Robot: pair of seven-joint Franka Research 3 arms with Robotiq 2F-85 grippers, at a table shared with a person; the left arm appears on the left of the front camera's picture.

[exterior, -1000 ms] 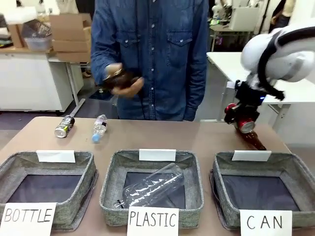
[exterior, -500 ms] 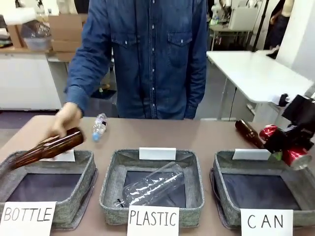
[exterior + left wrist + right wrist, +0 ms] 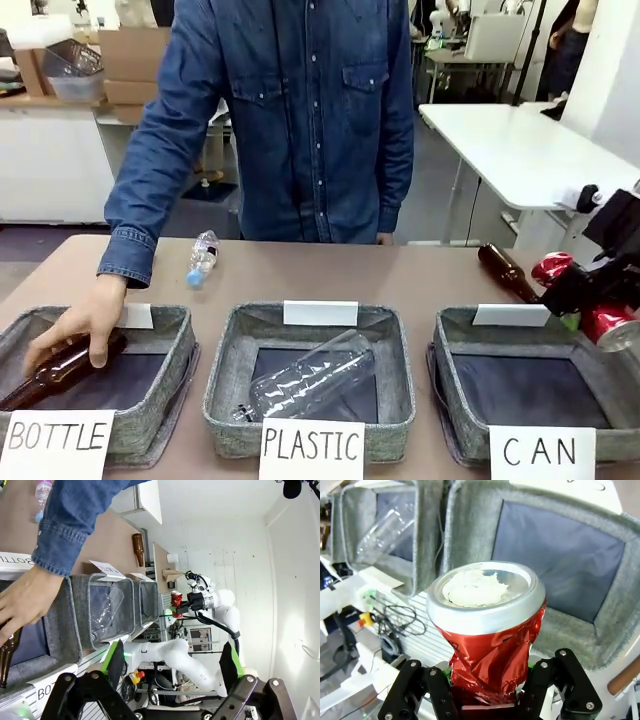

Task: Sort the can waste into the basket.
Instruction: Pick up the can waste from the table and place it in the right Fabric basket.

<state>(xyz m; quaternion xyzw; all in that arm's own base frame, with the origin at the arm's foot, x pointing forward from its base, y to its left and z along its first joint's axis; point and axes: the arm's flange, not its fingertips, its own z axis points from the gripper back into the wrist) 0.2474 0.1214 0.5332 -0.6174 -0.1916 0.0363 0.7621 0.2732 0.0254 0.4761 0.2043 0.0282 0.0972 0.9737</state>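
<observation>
Right-arm fingers (image 3: 440, 690) clench the dented red can (image 3: 487, 625), tilted above the basket (image 3: 455, 335) rim.

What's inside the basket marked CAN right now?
Only the basket's dark floor shows, nothing on it. Its near wall and the CAN card cover the front strip. The right gripper holds the red can near the rim.

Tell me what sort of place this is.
Probably a robotics lab staging a waste-sorting trial: a grey basket carded CAN, the right end effector gripping a dented red can, and a white worktable and cardboard boxes behind.
</observation>
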